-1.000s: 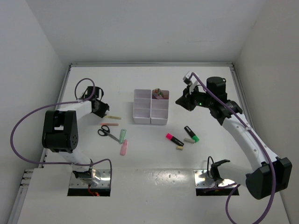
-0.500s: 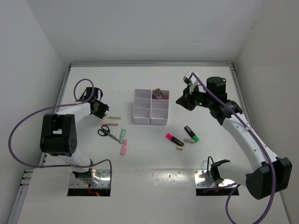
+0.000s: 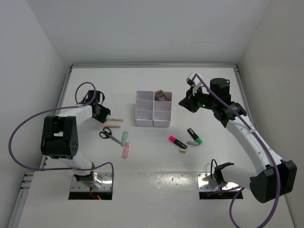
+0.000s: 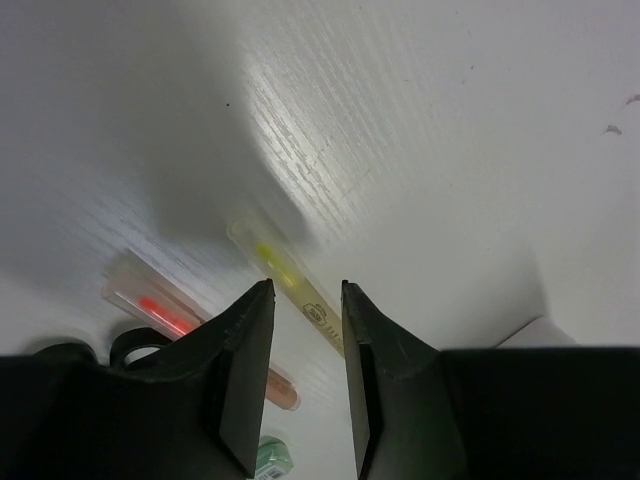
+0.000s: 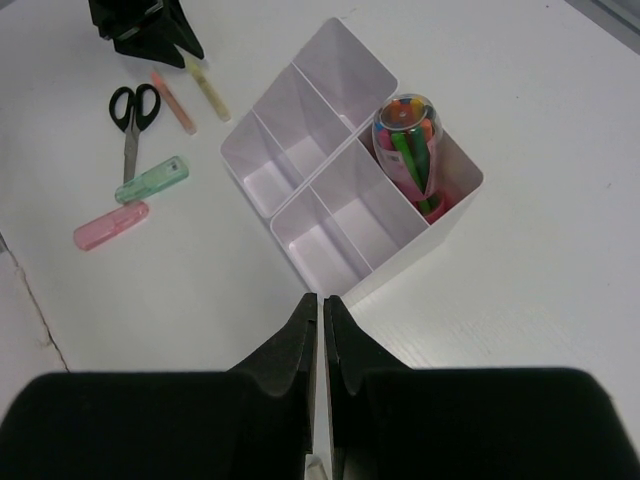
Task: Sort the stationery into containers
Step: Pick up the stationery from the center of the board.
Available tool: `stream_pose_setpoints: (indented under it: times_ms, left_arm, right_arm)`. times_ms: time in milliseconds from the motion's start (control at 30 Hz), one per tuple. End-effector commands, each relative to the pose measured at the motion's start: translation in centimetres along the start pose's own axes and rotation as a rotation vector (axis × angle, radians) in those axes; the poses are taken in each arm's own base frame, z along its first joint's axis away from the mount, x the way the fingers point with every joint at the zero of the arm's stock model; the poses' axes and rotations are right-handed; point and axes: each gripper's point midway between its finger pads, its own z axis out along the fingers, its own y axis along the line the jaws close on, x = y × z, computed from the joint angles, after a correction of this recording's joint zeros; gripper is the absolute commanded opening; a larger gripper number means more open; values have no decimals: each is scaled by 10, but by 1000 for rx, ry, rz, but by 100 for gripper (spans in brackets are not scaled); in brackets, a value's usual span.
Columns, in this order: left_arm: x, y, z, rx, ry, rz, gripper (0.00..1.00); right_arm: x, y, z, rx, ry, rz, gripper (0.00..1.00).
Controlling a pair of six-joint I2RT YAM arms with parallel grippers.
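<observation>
Now: picking up a pencil

The white organizer tray (image 3: 153, 124) sits mid-table. The right gripper (image 5: 320, 320) hangs beside it, pressed together. The left gripper (image 4: 307, 295), narrowly spread, straddles the yellow pencil (image 4: 270, 255) left of the tray; closing and lifting likely follow.

Matt plastic tray (image 5: 455, 205) — glossy table (image 5: 560, 110)

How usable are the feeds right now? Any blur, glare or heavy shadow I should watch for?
Left wrist: soft focus, so the yellow stick in the gap of the left gripper is blurred; there is a glare patch on the table and dark shadow at upper left. Right wrist: sharp, with the tray and scissors crisp. Top external: even light, only faint shadows.
</observation>
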Motion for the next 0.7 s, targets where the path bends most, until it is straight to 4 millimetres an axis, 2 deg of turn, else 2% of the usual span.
stream_pose_setpoints:
  times_ms: [0,667]
  left_arm:
    - [-5,-7,-7,14,-15,-19,39]
    - [1,-4,19,-72,12,-40,39]
  right_arm:
    - [-12,-2,-2,13,-43,-36,6]
    - [-10,-1,-3,13,-43,-36,5]
